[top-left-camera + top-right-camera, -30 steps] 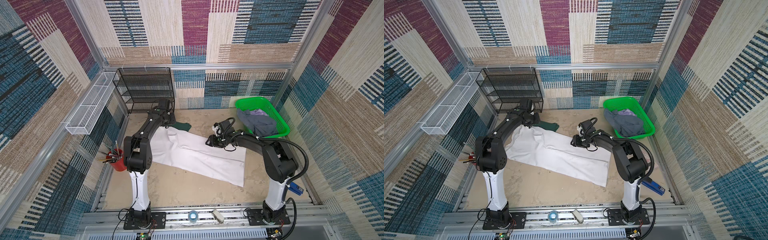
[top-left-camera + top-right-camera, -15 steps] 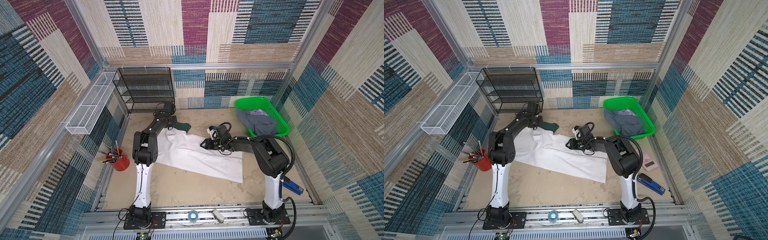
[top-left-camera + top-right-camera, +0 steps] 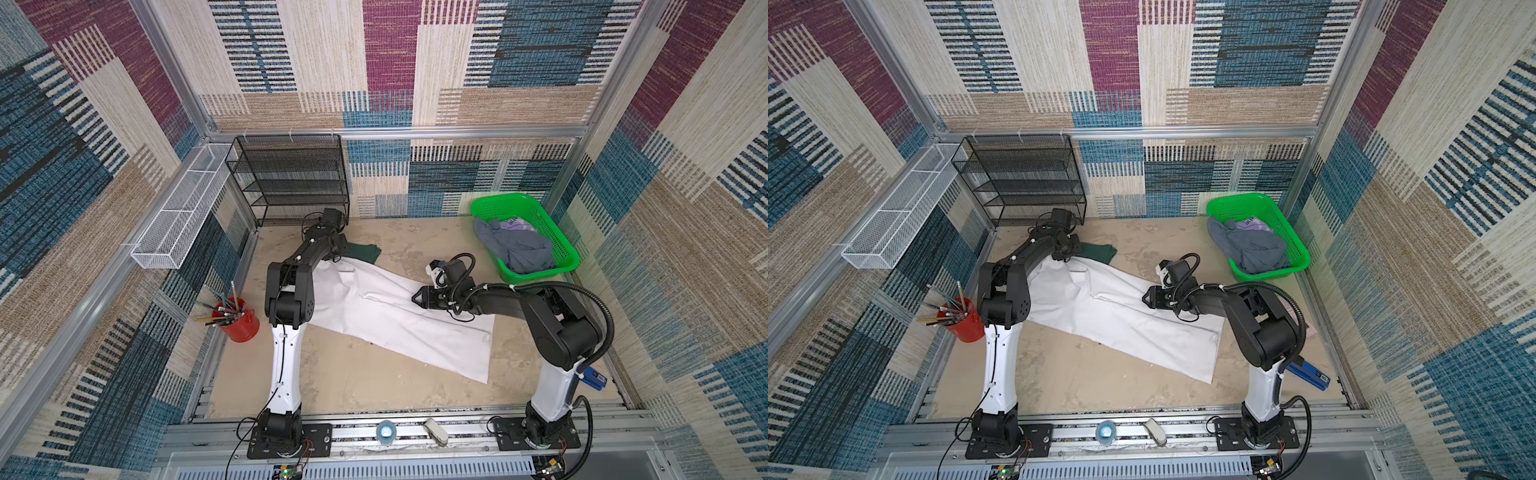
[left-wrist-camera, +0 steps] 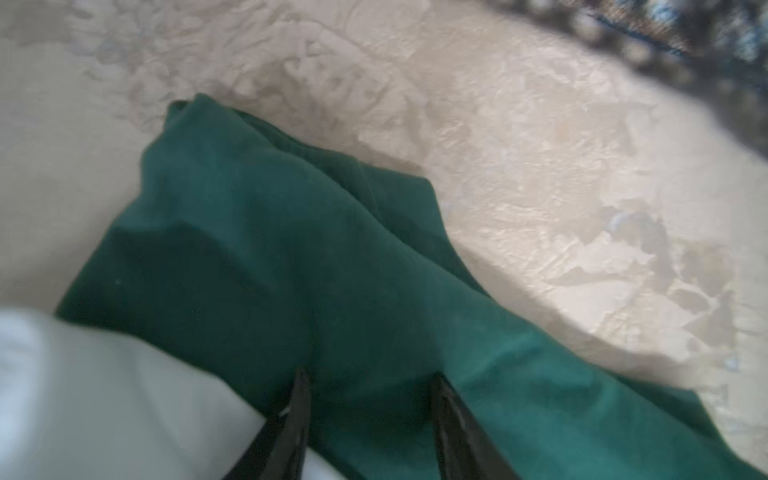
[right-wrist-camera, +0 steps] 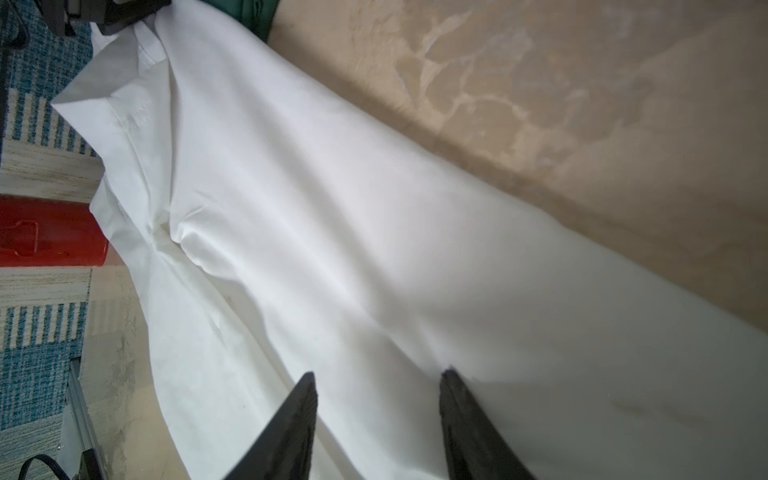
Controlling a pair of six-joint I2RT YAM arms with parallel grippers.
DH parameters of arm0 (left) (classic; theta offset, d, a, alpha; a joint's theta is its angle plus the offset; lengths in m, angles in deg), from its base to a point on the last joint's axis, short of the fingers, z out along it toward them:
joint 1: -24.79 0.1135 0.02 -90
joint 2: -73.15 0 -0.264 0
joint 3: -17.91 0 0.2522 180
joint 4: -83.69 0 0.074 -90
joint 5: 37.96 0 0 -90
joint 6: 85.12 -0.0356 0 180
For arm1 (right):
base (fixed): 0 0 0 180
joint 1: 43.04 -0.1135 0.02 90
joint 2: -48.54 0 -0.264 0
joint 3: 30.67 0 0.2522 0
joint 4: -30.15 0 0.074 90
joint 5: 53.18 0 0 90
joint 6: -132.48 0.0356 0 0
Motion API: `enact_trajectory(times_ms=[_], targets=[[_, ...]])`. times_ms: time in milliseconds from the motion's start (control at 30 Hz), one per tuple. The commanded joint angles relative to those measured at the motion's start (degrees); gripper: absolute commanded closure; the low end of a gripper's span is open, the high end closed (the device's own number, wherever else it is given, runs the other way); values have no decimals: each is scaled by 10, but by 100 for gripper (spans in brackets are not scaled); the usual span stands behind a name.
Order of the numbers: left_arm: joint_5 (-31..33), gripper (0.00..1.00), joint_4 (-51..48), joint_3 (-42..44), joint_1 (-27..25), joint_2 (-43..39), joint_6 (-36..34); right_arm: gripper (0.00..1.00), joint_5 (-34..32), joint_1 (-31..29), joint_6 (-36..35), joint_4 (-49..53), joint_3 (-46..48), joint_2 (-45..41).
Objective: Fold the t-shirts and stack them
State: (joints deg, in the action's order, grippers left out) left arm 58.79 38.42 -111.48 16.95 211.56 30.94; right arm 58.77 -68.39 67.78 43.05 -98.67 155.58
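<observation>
Beige tabletop (image 3: 353,382), white t-shirt (image 3: 395,320) spread, red pencil cup (image 3: 241,326), green basket (image 3: 536,276)

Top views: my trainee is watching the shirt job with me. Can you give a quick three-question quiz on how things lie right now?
1. True or false: the grey shirt lies inside the green basket.
2. Which shirt touches the white shirt on the table? A) the grey shirt B) the dark green shirt C) neither
3. Fill in: the red cup by the left arm holds ___.

Key: 1 true; 2 B; 3 pencils.
</observation>
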Motion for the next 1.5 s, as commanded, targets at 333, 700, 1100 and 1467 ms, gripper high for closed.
enact_trajectory(times_ms=[333,700,1100,1467], targets=[[40,50,-61,62,64,-53,29,49,-104,92,4,212,59,-50],[41,50,-48,88,79,-114,15,49,-169,97,23,256,81,-156],[-28,49,9,285,23,-215,54,49,-46,91,-9,172,16,-134],[35,49,-36,282,64,-186,119,49,-69,103,-4,148,68,-115]])
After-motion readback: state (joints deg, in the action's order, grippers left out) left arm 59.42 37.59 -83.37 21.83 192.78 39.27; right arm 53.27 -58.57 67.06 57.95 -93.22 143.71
